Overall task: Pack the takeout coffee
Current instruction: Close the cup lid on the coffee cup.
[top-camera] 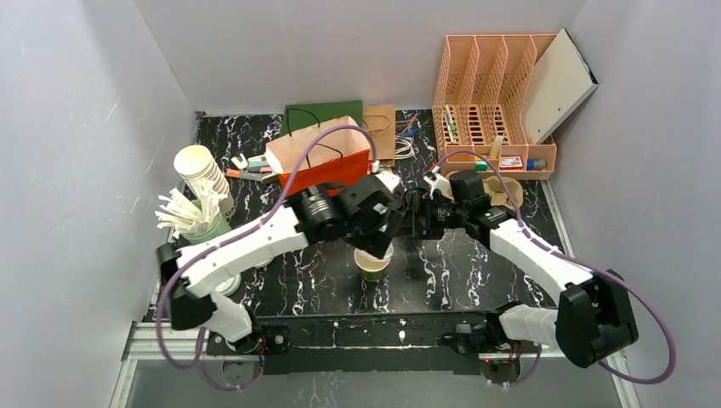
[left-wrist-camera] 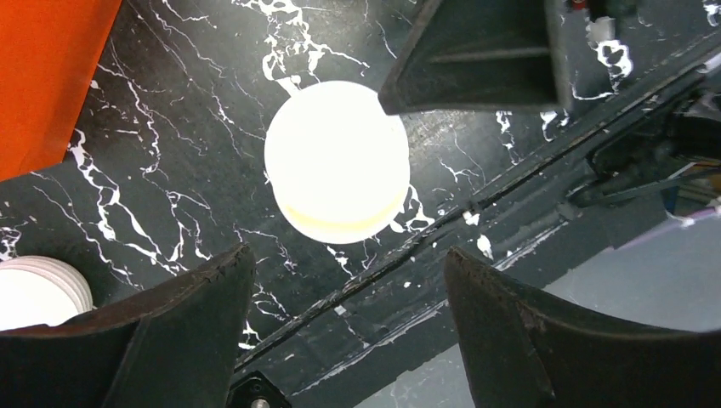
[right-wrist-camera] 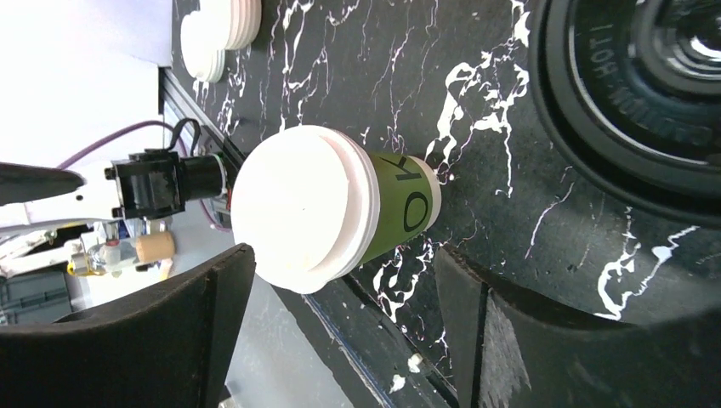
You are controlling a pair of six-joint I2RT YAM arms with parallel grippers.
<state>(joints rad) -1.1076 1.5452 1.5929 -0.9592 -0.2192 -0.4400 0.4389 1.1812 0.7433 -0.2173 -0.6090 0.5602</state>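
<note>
The takeout coffee shows only as a round black lid (right-wrist-camera: 633, 93) with raised HOT lettering, filling the top right of the right wrist view. Its cup is hidden, and the arms cover it in the top view. A separate dark green cup (top-camera: 371, 265) marked OK (right-wrist-camera: 400, 204) stands near the table's front edge. Its top (left-wrist-camera: 337, 161) is a pale disc, a white lid. My left gripper (left-wrist-camera: 349, 251) hangs open above this cup (top-camera: 380, 234). My right gripper (right-wrist-camera: 344, 251) is open beside it (top-camera: 414, 223), the cup just beyond its fingertips.
An orange paper bag (top-camera: 327, 161) stands open behind the arms, its side in the left wrist view (left-wrist-camera: 42, 76). White paper cups (top-camera: 202, 174) are stacked at the left. White lids (right-wrist-camera: 223, 30) lie near the front rail (top-camera: 374, 327). A peach organiser (top-camera: 493, 102) sits back right.
</note>
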